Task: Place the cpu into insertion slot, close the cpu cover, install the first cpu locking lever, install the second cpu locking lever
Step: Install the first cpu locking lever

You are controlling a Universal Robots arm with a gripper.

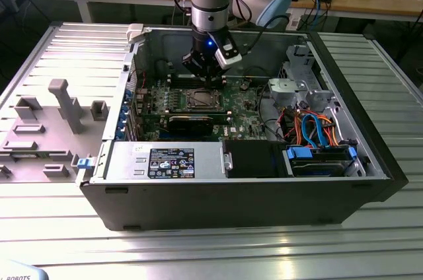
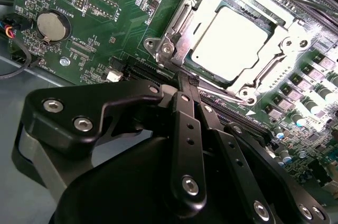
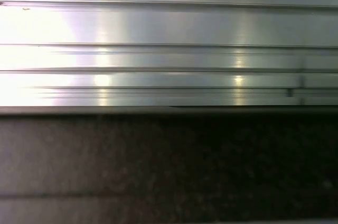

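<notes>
- Gripper [image 2: 189, 84] fingers are seen pressed together, nothing visibly held between them — the tip sits right at a corner of the cover [image 2: 185, 26].
- Chip [image 2: 228, 38] is seated in the socket [image 1: 200, 100], with the cover lying closed over its edges.
- Thin wire lever [image 2: 224, 96], just beside the fingertip, could be missed or slipped off.
- Green board [image 2: 105, 28] parts nearby could be scraped by a stray push.

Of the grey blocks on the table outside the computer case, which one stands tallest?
The T-shaped grey post, standing upright among the grey blocks at the exterior view's left of the computer case. Its crossbar top rises well above the others, which are low.
</notes>
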